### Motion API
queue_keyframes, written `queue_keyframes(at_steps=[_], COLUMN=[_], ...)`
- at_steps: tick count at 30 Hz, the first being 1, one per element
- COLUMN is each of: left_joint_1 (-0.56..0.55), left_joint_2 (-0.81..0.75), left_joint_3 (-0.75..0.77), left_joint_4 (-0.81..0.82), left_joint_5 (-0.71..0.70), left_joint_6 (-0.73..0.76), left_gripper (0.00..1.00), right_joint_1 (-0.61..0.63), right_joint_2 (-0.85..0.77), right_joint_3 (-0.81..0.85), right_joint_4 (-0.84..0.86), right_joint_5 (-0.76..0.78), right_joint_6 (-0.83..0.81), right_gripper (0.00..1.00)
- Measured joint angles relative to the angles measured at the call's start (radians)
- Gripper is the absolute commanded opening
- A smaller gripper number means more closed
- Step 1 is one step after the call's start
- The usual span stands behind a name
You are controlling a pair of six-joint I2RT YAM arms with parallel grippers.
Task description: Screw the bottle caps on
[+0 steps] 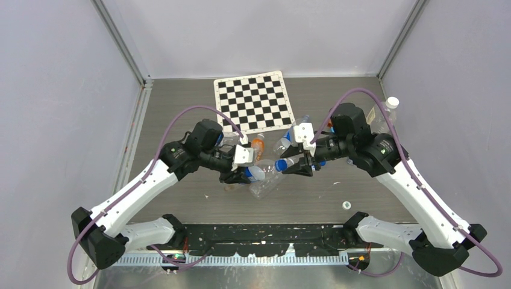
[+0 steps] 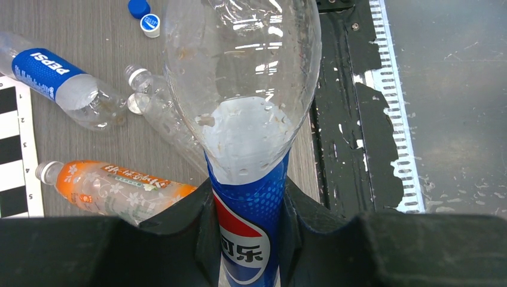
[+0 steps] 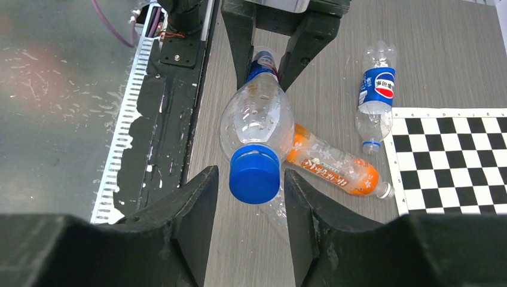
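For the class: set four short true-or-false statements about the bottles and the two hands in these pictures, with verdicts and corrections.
1. The left hand grips a bottle by its blue label. True.
2. That bottle has no cap on it. False: a blue cap sits on its neck.
3. The right hand has one finger on either side of the blue cap. True.
4. The orange bottle stands upright. False: it lies on its side.
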Motion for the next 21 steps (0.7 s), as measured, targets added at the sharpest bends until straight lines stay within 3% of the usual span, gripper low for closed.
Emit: queue_keyframes(at_steps=[4, 7, 13, 16, 21], left_joint_1=[0.0, 0.0, 0.0, 0.0, -0.01], left_joint_2=[0.0, 0.0, -0.008, -0.048, -0.153], left_joint_3=[0.0, 0.0, -0.005, -0.05, -0.18], left_joint_4=[0.0, -0.001, 0.003, 0.068, 0.242], left_joint_5=[0.0, 0.001, -0.017, -0.07, -0.239], left_joint_6=[0.002, 0.003, 0.0, -0.014, -0.021], left_gripper=[0.32, 0.32, 0.32, 0.32, 0.33], right_joint_1=[0.007, 0.013, 0.019, 0.02, 0.025], right_joint_2=[0.005, 0.008, 0.021, 0.033, 0.034], right_joint_3=[0.0, 0.0, 0.007, 0.005, -0.057], right_joint_4=[0.0, 0.0, 0.005, 0.042, 0.195], right_joint_5=[-0.001, 0.004, 0.027, 0.058, 0.228], right_joint_6=[0.0, 0.0, 0.052, 0.154, 0.547], right_gripper=[0.44, 0.26, 0.02, 0.0, 0.0])
